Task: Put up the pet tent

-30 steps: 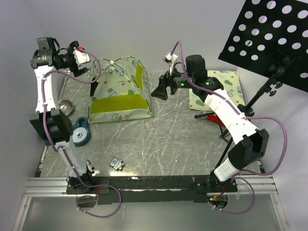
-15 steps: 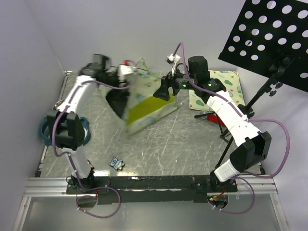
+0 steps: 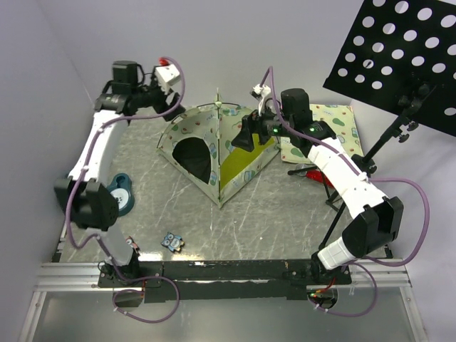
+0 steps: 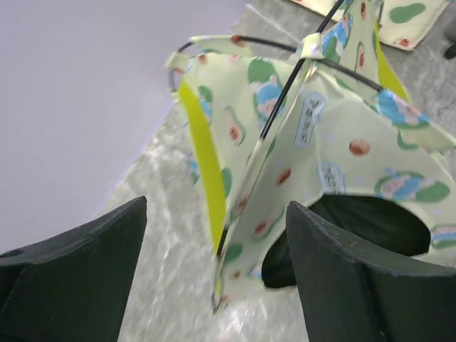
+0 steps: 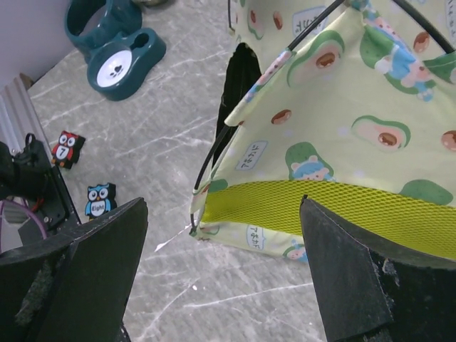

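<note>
Since the earlier frame the pet tent (image 3: 214, 153) has turned and slid to the right, and stands upright on the table (image 3: 285, 214), rear centre. The left gripper (image 4: 217, 206) and right gripper (image 5: 224, 201) both gape wide and hold nothing, flanking it. Either arm brushing the unheld tent could topple it. Pole-end seating is hidden.
</note>
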`<state>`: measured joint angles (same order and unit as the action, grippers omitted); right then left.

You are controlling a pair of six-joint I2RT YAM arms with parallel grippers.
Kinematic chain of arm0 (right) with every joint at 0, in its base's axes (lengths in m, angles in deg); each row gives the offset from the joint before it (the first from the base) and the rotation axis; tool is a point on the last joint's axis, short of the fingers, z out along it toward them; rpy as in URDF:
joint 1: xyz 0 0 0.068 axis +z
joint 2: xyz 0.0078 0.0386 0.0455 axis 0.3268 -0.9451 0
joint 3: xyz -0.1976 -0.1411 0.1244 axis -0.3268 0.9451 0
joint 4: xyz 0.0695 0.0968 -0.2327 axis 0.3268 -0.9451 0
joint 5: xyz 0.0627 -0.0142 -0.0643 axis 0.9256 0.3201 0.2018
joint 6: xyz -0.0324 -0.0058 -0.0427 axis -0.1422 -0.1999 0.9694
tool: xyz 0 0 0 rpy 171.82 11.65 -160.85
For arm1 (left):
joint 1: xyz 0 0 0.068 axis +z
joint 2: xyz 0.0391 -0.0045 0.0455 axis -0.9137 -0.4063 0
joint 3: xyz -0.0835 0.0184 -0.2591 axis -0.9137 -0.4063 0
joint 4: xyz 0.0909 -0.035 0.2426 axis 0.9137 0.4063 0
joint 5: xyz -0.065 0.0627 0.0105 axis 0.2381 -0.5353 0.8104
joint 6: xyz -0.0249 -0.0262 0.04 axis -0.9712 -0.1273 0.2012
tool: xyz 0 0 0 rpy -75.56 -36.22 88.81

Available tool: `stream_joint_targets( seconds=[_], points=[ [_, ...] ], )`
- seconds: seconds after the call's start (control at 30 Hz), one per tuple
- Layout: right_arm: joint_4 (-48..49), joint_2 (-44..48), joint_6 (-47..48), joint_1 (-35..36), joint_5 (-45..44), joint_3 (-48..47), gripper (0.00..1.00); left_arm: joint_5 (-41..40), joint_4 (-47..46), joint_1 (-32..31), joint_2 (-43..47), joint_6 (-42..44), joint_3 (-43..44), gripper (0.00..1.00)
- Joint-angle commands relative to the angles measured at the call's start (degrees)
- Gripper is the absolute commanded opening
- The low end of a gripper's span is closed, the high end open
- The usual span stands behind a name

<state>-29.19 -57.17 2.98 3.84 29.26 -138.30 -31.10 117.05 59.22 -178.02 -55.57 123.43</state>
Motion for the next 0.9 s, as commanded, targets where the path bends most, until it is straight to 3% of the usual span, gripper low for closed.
stream_joint_targets(
  seconds=[0.0, 0.13, 0.23, 0.33, 0.37, 0.4, 0.57, 0.87],
  points=[
    [2.5, 0.5, -1.5, -0.3, -1.6, -1.3, 0.94, 5.5, 3.0, -1.5, -8.5, 0.4, 6.0, 0.77],
    [1.6, 0.8, -0.1, -0.4, -5.5, -0.9, 0.94, 9.0, 1.9, -2.0, -10.1, -0.1, 5.7, 0.69],
    [-0.3, 0.0, 0.4, -0.7, -12.1, -1.7, 0.95, 7.7, 2.9, -2.3, -11.3, -0.3, 6.2, 0.46],
    [-1.7, -1.4, 1.2, -2.5, -17.2, -3.1, 0.96, 3.4, 3.8, -1.3, -10.6, -4.0, 6.3, 0.05],
    [-2.5, -1.9, 1.7, -3.1, -19.0, -3.7, 0.96, 1.0, 2.5, 0.0, -9.4, -6.5, 4.8, 0.01],
    [-3.2, -2.6, 2.5, -3.9, -20.6, -4.0, 0.96, -2.2, -0.1, 0.9, -7.8, -10.6, 2.8, 0.01],
    [-1.7, -5.5, 5.5, -6.5, -27.3, -2.1, 0.94, -9.5, -6.9, 4.5, 0.4, -13.4, -8.8, 0.01],
    [-2.4, -18.1, 8.4, -8.3, -35.9, -6.9, 0.82, -20.5, -8.3, 4.5, 5.1, -16.6, -11.6, 0.01]
  ],
)
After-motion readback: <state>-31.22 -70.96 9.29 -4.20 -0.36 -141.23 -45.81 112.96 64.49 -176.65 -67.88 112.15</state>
